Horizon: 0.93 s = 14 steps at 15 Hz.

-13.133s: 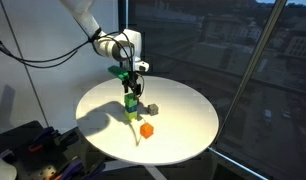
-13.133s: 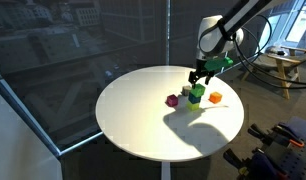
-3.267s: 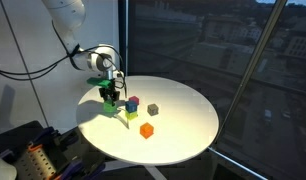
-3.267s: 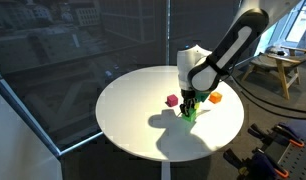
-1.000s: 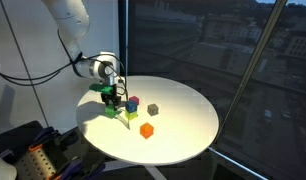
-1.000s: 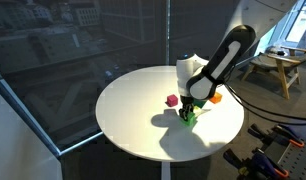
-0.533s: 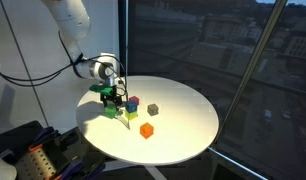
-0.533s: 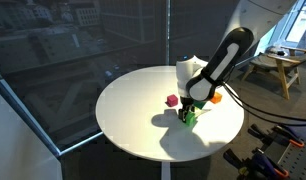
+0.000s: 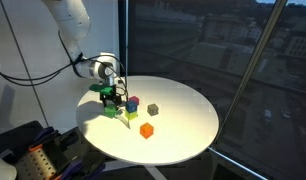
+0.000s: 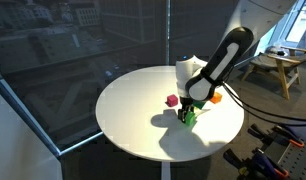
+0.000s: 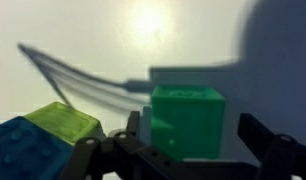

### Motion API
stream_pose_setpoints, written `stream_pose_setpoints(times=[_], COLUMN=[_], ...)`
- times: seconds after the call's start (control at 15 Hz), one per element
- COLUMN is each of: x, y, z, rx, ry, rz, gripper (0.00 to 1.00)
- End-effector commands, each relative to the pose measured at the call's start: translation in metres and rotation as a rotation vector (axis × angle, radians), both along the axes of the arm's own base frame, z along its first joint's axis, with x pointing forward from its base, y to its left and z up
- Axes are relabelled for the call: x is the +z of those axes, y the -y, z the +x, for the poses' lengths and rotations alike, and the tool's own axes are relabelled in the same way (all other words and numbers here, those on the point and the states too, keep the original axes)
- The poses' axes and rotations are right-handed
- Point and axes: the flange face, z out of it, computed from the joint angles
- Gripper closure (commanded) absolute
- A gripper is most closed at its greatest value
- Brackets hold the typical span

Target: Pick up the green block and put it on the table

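The green block (image 11: 188, 120) sits on the white table (image 11: 83, 40), next to the yellow-green block (image 11: 63, 125). My gripper (image 11: 193, 128) straddles it, open, with a small gap between the block and each finger. In both exterior views the gripper (image 9: 111, 96) (image 10: 190, 108) hangs low over the table (image 9: 183, 125) (image 10: 133, 115), with the green block (image 9: 110, 105) (image 10: 190, 117) under it.
A blue block (image 11: 13, 148) (image 9: 133, 102) lies on top of the yellow-green block (image 9: 128, 115). A grey block (image 9: 152, 109) and an orange block (image 9: 146, 130) (image 10: 215, 98) lie nearby. A magenta block (image 10: 173, 100) is close to the gripper. Glass walls stand behind the table.
Since 13 s ago the gripper took the green block off the stack and came down beside it to the table. Over the last second nothing visibly moved.
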Motion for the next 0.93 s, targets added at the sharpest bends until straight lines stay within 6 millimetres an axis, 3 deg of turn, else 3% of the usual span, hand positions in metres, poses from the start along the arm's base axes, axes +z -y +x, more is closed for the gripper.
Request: stream_pose_setpoints(times=[0.0,0.47,0.87], x=[0.03,0.093,0.136], y=[-0.002,0.003,0.025], z=[0.002,0.003,-0.007], rx=[0.035,0.015,-0.098], ry=[0.009,0.062,0.058], rz=[0.046,0.064,0.076], gripper=[0.0,0.0,0.0])
